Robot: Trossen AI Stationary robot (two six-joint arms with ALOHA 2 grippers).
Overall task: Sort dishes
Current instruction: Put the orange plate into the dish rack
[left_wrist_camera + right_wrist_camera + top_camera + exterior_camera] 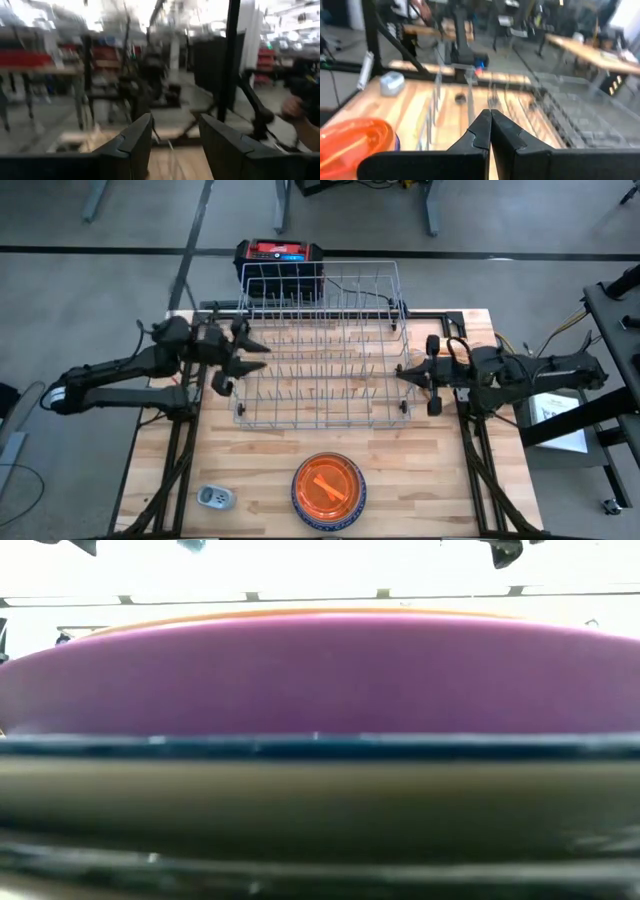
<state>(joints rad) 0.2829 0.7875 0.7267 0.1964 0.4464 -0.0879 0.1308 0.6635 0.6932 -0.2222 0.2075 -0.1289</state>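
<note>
The left end effector (232, 360) hangs open and empty at the rack's (325, 345) left side. The right end effector (425, 373) is closed on nothing at its right side. The plates (328, 488), stacked under an orange bowl (326, 481), sit on the tabletop (440, 480) between and nearer than both.

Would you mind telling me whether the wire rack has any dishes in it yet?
Empty. From above, only bare wires show in the wire rack; the stack of dishes sits on the table's near edge.
</note>
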